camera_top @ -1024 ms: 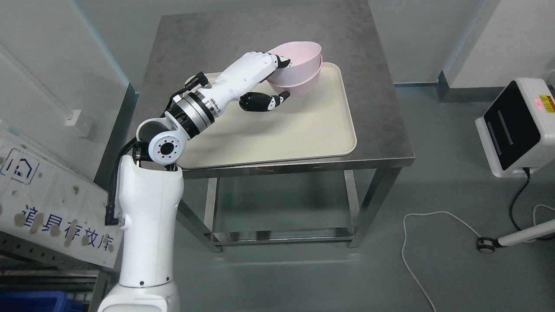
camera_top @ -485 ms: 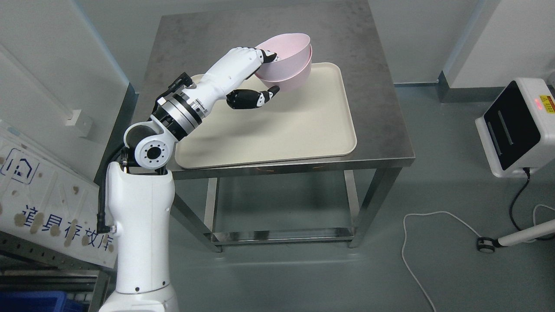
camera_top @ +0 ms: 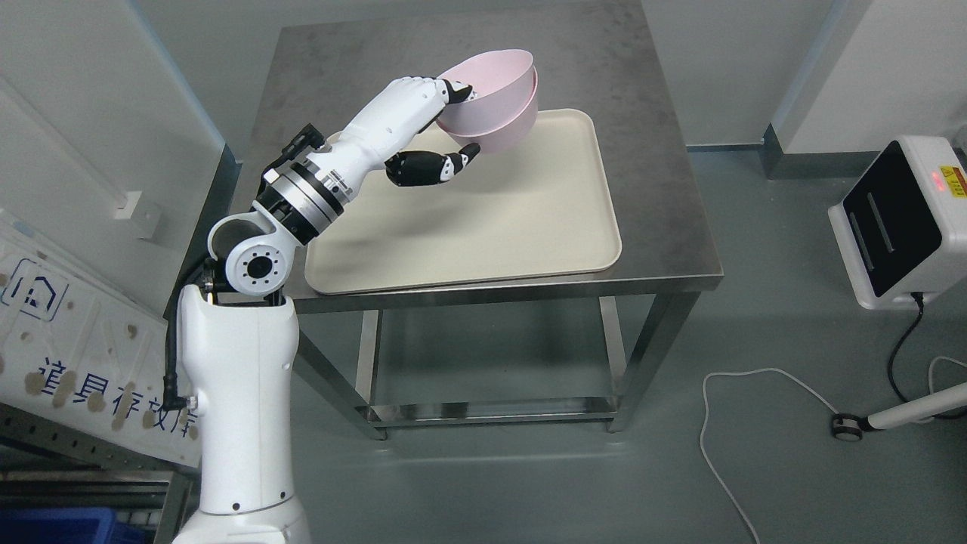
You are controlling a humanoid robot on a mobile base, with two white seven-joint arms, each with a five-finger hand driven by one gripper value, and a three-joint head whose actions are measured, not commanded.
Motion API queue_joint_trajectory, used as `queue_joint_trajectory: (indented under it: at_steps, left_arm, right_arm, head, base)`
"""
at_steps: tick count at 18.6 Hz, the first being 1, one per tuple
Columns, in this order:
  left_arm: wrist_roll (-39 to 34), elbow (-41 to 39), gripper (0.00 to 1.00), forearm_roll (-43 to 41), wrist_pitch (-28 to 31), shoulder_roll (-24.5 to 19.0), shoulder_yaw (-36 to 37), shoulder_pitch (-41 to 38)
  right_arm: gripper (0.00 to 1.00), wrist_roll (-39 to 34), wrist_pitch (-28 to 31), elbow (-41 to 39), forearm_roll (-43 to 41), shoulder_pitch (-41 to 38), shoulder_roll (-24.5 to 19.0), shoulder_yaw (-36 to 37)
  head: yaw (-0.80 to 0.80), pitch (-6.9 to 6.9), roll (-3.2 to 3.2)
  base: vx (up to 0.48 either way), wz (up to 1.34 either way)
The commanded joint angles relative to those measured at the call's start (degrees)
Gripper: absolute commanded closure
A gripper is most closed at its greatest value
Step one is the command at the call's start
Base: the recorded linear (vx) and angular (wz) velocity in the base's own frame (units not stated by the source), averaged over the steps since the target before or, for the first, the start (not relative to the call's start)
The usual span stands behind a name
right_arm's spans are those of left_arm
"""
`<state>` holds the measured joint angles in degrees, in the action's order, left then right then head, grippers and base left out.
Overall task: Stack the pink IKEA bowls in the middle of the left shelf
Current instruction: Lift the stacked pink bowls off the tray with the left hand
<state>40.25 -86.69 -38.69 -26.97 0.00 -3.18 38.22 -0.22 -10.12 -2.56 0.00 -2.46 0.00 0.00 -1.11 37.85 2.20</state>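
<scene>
Steel table (camera_top: 468,53) and cream tray (camera_top: 529,227) clearing: left hand (camera_top: 434,125) clamping pink bowl stack (camera_top: 495,98), lifting it leftward, shelf-bound.

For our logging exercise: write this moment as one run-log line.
left hand: shut on pink bowls | bowls: nested pair, tilted, held above tray | tray: on steel table | right hand: not in view

Room as I see it: steel table (camera_top: 650,189) with an open lower frame, grey-green floor (camera_top: 529,483), pale walls (camera_top: 60,91). White cable (camera_top: 718,423) loops across the floor. White device with a black panel (camera_top: 899,219) stands far right.
</scene>
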Motion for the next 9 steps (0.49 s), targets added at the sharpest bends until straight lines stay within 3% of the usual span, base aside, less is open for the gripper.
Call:
queue_joint_trajectory:
  at_steps: [1, 9]
  left_arm:
    - [-0.08, -0.67, 0.99, 0.37, 0.25, -1.00, -1.04, 0.02]
    - [-0.08, -0.67, 0.99, 0.37, 0.60, -1.00, -1.57, 0.45]
  right_arm:
    - [0.00, -0.04, 0.01, 0.01, 0.44, 0.00, 1.00, 0.62]
    - [0.00, -0.04, 0.01, 0.01, 0.44, 0.00, 1.00, 0.62]
  head:
    - [0.00, 0.00, 0.00]
    - [0.00, 0.00, 0.00]
  base:
    - [0.000, 0.00]
    - [0.000, 0.00]
